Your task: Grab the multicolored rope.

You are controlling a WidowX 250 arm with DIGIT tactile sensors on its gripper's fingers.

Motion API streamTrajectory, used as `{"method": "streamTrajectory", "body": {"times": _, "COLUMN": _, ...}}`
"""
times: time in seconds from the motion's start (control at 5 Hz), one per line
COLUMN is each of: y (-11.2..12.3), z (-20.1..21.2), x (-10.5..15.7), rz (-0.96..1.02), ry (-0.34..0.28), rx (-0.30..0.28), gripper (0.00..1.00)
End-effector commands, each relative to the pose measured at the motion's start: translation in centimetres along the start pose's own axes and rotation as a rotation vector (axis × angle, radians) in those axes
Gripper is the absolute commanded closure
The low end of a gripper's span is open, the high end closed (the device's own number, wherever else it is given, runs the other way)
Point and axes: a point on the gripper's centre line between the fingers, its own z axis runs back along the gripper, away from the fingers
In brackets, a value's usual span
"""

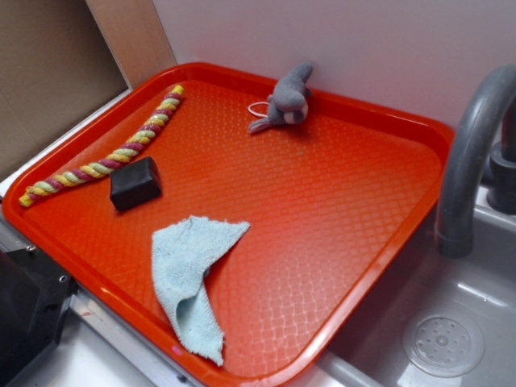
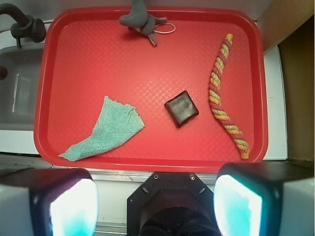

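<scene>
Wrist view shows the gripper (image 2: 155,206) at the bottom edge of the frame, its two fingers (image 2: 64,204) spread wide apart with nothing between them, so it stands open and empty. It hangs high above the near rim of the red tray (image 2: 147,162), well apart from everything on it.

Nearest ahead lies a small dark block (image 2: 181,108), roughly in the middle of the tray. To one side of it a light blue cloth (image 2: 108,129) lies crumpled and pointing toward a corner. On the other side, along the tray's edge, stretches the multicolored rope (image 2: 224,93), yellow, maroon-pink and pale green strands twisted together, gently bent, lying flat and free of the block, though near it. In the exterior view the same rope (image 1: 105,157) runs along the tray's left rim. A grey stuffed toy (image 2: 139,19) with a white loop sits against the far rim. Beside the tray are a sink (image 1: 451,322) and its faucet (image 1: 472,153).

As I judge it, nothing of the task is done: the rope is untouched. The approach, descent and closing on the rope are all left.
</scene>
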Motion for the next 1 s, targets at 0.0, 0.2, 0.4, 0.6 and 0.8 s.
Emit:
{"method": "streamTrajectory", "body": {"times": 0.0, "y": 0.0, "z": 0.0, "x": 0.0, "rz": 0.000, "ry": 0.000, "rx": 0.000, "gripper": 0.00}}
{"method": "streamTrajectory", "body": {"times": 0.2, "y": 1.3, "z": -2.6, "x": 2.8, "rz": 0.114, "ry": 0.009, "rx": 0.025, "gripper": 0.00}}
{"method": "streamTrajectory", "body": {"times": 0.4, "y": 2.8, "z": -5.1, "x": 5.2, "rz": 0.151, "ry": 0.011, "rx": -0.001, "gripper": 0.00}}
{"method": "streamTrajectory", "body": {"times": 0.6, "y": 5.7, "z": -8.3, "x": 7.7, "rz": 0.226, "ry": -0.006, "rx": 0.032, "gripper": 0.00}}
{"method": "streamTrajectory", "body": {"times": 0.8, "y": 8.4, "z": -11.6, "x": 8.9, "rz": 0.283, "ry": 0.021, "rx": 0.095, "gripper": 0.00}}
